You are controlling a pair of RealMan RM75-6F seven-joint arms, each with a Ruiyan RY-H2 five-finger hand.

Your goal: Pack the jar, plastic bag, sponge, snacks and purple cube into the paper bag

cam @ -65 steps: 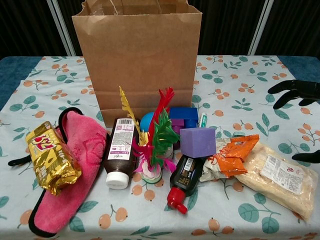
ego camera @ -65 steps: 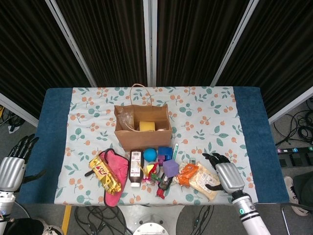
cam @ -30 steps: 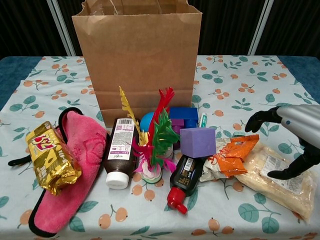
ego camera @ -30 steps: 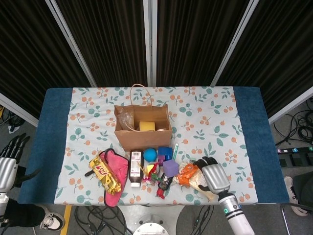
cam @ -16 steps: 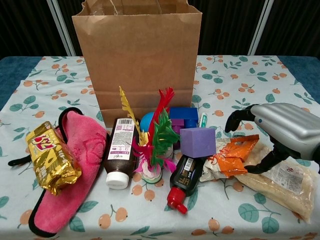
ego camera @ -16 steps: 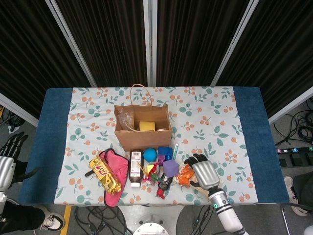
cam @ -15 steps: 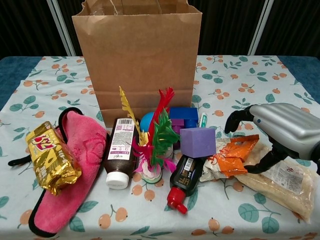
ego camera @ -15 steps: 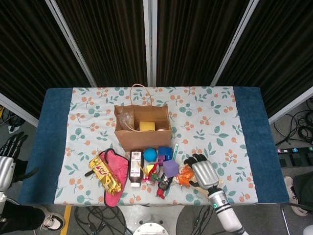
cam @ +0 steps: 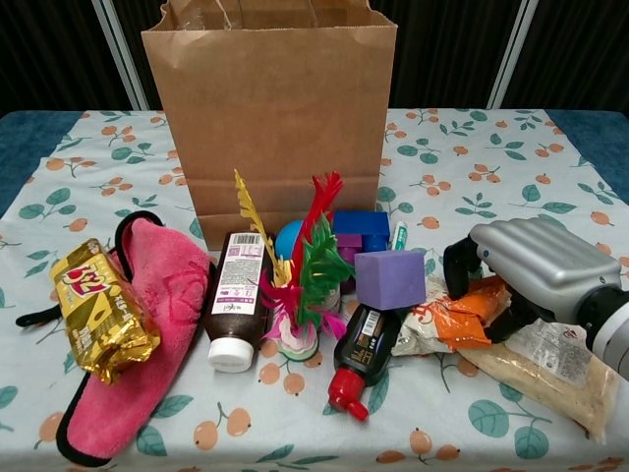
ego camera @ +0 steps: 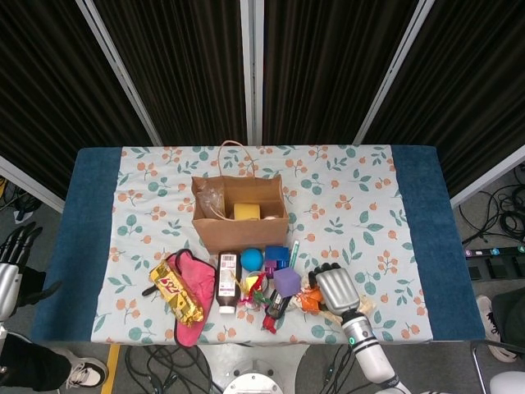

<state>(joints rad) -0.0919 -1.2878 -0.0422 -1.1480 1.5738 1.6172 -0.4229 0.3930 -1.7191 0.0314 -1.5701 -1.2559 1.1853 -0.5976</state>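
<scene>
Right hand: the silver-backed right hand (cam: 536, 270) sits low over the near right of the worktop (ego camera: 417, 205), its dark fingers (cam: 460, 264) curled down onto the orange snack packet (cam: 470, 313); whether they actually grip the packet cannot be told.
Left hand: the left hand (ego camera: 11, 263) hangs off the worktop's left edge, fingers apart, holding nothing.
Snacks: the orange snack packet lies under the right hand, on the end of a pale clear-wrapped snack pack (cam: 545, 374) that reaches toward the near right corner.
Gold packet: a gold foil snack bar (cam: 100, 308) lies on a pink cloth (cam: 162, 295) at the near left.
Bottles: a dark brown bottle with a white cap (cam: 236, 300) lies flat beside the cloth; a smaller dark bottle with a red cap (cam: 360, 352) lies right of it.
Feathers: a red, green and yellow feather shuttlecock (cam: 303, 285) stands between the two bottles.
Purple cube: the purple cube (cam: 388, 279) rests just left of the right hand's fingers, against the small bottle.
Behind the cube: a blue block (cam: 360, 226) and a blue ball (cam: 287, 239) sit close to the bag's front.
Paper bag: the brown paper bag (cam: 270, 113) stands upright and open mid-worktop; the head view shows a yellow sponge (ego camera: 246, 212) and a clear plastic bag (ego camera: 211, 199) inside.
Cover: a floral tablecloth (ego camera: 344, 197) spreads across the blue worktop.
</scene>
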